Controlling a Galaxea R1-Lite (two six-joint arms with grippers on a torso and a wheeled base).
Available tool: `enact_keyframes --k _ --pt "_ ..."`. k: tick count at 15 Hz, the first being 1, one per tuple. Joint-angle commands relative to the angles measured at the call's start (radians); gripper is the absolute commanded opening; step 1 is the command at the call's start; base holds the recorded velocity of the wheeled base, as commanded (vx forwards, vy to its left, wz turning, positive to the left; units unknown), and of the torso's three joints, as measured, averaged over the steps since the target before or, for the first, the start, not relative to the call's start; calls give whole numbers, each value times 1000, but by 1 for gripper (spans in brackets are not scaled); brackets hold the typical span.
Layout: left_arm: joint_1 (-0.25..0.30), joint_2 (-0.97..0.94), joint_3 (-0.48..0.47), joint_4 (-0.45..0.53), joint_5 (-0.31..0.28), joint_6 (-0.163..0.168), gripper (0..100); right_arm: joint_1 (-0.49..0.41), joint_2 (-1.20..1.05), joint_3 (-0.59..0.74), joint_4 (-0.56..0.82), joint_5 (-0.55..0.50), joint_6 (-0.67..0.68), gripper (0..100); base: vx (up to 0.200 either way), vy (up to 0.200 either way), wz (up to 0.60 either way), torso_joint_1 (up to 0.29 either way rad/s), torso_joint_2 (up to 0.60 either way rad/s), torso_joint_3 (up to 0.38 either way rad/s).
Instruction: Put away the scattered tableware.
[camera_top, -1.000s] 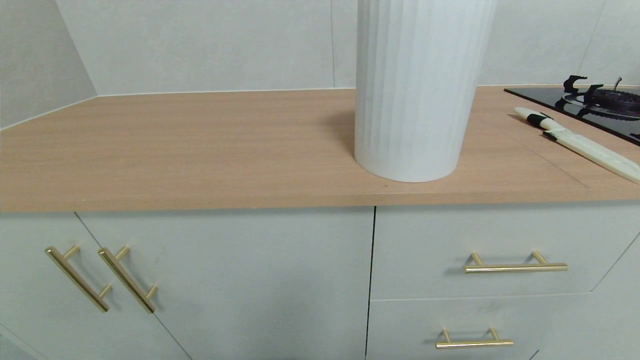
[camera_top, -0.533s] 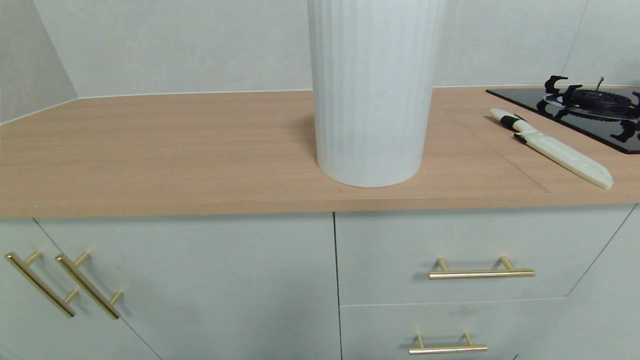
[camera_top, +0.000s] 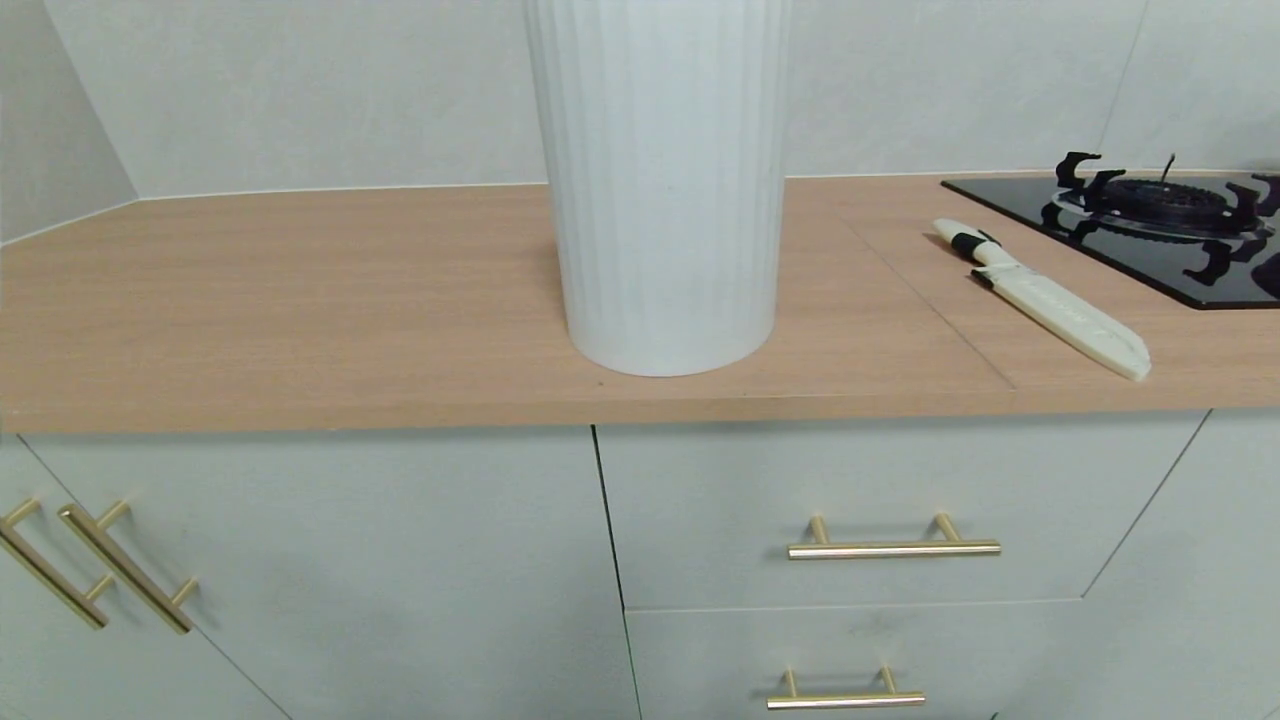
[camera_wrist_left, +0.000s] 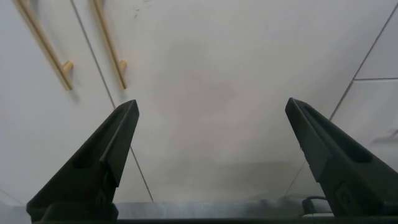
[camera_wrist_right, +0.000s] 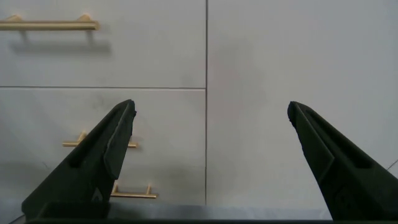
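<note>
Holding left pincer (camera_wrist_left: 211, 106) and right pincer (camera_wrist_right: 211, 106) spread and empty low by cabinet fronts (camera_top: 400, 550), with knife (camera_top: 1040, 298) lying on surface (camera_top: 300, 300) between bin (camera_top: 665, 200) and hob (camera_top: 1150, 235), probably risking clipping surface edge while rising or skidding the flat knife toward hob on pinching.

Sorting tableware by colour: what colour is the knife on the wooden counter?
Cream-white knife with a black band on its handle; head view shows it best.
</note>
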Motion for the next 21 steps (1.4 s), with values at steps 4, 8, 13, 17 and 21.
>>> enact_keyframes --k 4,8,13,17,21 --pt "1 2 0 0 0 0 100 1 1 0 0 0 0 100 0 0 0 0 0 0" --pt "1 0 0 0 0 0 100 1 1 0 0 0 -2 100 0 0 0 0 0 0" --pt "1 2 0 0 0 0 100 1 1 0 0 0 -2 100 0 0 0 6 -44 -41" --pt "1 2 0 0 0 0 100 1 1 0 0 0 -2 100 0 0 0 106 -315 -283" --pt "1 2 0 0 0 0 100 1 1 0 0 0 -2 100 0 0 0 145 -504 -295"
